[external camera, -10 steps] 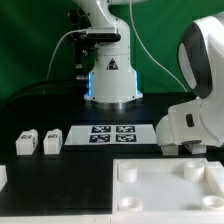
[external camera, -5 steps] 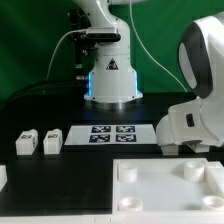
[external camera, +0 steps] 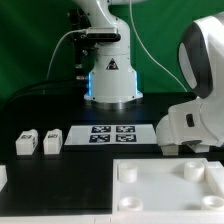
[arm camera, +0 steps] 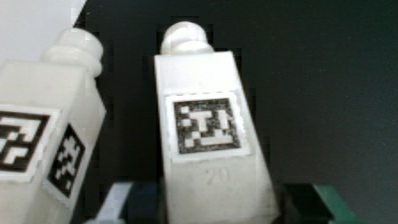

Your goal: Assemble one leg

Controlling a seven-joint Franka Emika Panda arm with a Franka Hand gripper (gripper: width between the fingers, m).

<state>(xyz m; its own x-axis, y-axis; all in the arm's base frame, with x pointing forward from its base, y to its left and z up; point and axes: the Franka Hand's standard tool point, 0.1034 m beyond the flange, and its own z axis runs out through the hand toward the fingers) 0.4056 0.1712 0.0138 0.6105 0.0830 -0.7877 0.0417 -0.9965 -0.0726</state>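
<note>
In the wrist view a white leg (arm camera: pixel 217 120) with a square marker tag lies lengthwise on the black table. It runs straight between my gripper's (arm camera: pixel 228 205) fingers. The light-blue fingertip (arm camera: pixel 128 205) stands close to one side of the leg. The green fingertip (arm camera: pixel 334 205) stands on the other side. The jaws grip the leg, closed. A second leg (arm camera: pixel 50 140) lies right beside it. In the exterior view two more legs (external camera: pixel 25 142) (external camera: pixel 51 141) stand at the left. The gripper is hidden there behind the arm's white body (external camera: pixel 195 110).
The marker board (external camera: pixel 110 134) lies in the middle of the table. The large white square piece with round sockets (external camera: pixel 165 185) fills the front right. A small white part (external camera: pixel 3 178) sits at the left edge. The robot base (external camera: pixel 108 75) stands behind.
</note>
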